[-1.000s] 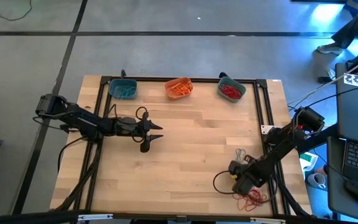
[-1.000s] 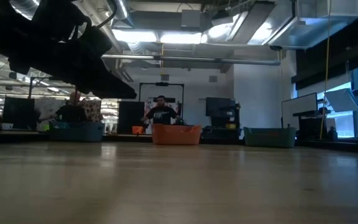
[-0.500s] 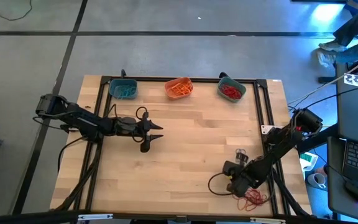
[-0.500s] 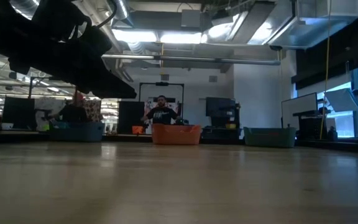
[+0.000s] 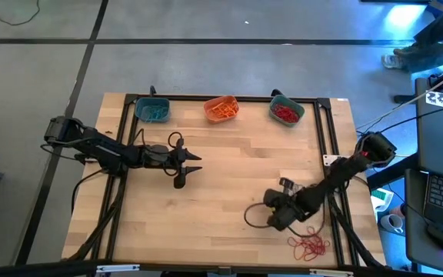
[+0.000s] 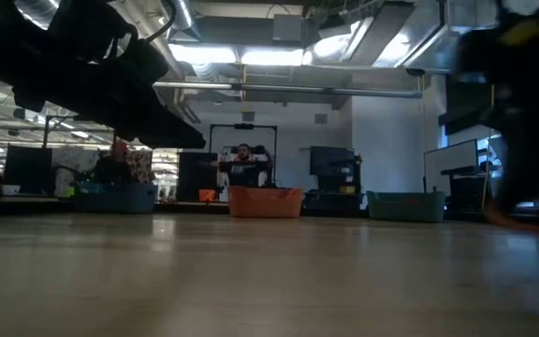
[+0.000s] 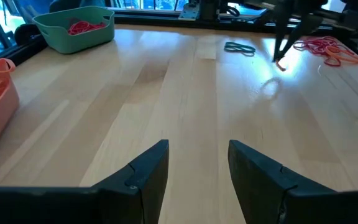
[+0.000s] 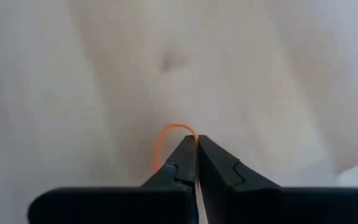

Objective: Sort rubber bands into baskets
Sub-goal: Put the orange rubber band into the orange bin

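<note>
My right gripper [image 5: 274, 221] hangs over the near right part of the table, shut on a small orange rubber band [image 8: 169, 142]. The left wrist view shows that gripper [image 7: 281, 57] pointing down, the band [image 7: 280, 65] at its tips. More red and orange rubber bands [image 5: 309, 246] lie in a pile near the front edge, and a grey-teal one [image 7: 240, 48] lies beside them. Three baskets stand along the far edge: teal [image 5: 152, 111], orange [image 5: 221, 108], and teal holding red bands [image 5: 286, 111]. My left gripper [image 5: 193, 163] waits open at the table's left. My right gripper pinches one side of the orange band's loop [image 8: 191, 133] between its two fingertips [image 8: 185, 155]. The fingers come steeply from above. The rest of the loop curls out beside the tips and hangs just clear of the table.
Black frame rails [image 5: 325, 131] run along the table's sides and back. A black cable loop [image 5: 252, 217] sticks out from the right arm. A wide bare stretch of wood [image 5: 237, 169] lies between the two arms. People and desks show far behind the table in the low view.
My right gripper has left the pile of bands and gone toward the table's left edge and a little up, rolling its wrist as it went. Its arm now shows blurred at the right of the low view. The pile stays on the table.
</note>
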